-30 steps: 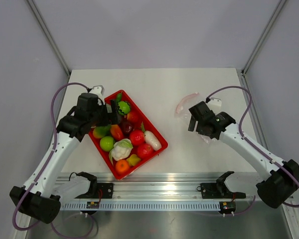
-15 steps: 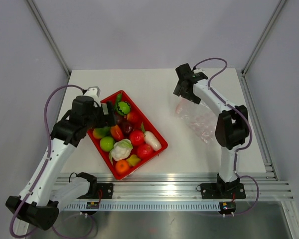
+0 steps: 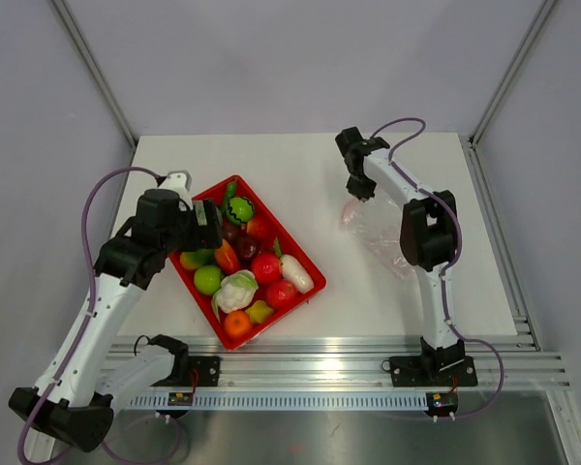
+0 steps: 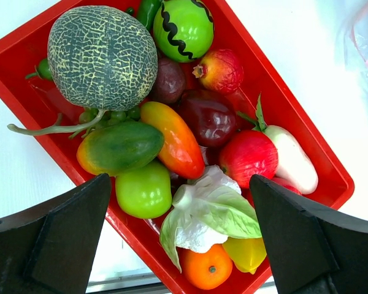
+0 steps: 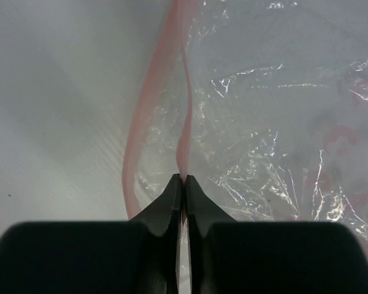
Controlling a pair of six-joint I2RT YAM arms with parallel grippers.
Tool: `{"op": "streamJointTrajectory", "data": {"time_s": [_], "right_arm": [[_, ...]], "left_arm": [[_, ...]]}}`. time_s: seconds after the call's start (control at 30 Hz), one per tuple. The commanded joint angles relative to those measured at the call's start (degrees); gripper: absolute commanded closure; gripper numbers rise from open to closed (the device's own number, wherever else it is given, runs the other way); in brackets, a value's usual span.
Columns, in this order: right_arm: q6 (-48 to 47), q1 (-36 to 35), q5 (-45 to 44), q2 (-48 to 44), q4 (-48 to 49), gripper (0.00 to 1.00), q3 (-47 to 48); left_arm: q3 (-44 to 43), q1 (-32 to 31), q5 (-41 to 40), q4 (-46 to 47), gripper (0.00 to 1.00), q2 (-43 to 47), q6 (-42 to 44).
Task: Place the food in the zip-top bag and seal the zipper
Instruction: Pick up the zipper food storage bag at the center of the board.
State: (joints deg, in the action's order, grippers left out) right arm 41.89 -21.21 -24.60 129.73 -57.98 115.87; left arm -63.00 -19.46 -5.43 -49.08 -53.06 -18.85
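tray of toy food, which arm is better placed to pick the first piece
Left. The left gripper hangs open over the food in the red tray; the right gripper is across the table, pinched shut on the bag's pink zipper.

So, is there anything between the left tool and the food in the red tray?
Nothing visible does. The left tool hangs open directly above the red tray, and the food lies uncovered in it; no lid, wrap or other thing is over the pile.
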Motion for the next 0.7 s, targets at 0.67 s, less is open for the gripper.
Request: {"op": "streamJointTrajectory", "data": {"time_s": [0.67], "right_arm": [[-11.0, -5.8, 20.6, -46.3, 28.9, 1.0, -39.0]], "left_arm": [[-9.9, -6.1, 26.9, 12.6, 0.18, -16.1, -9.5]]}}
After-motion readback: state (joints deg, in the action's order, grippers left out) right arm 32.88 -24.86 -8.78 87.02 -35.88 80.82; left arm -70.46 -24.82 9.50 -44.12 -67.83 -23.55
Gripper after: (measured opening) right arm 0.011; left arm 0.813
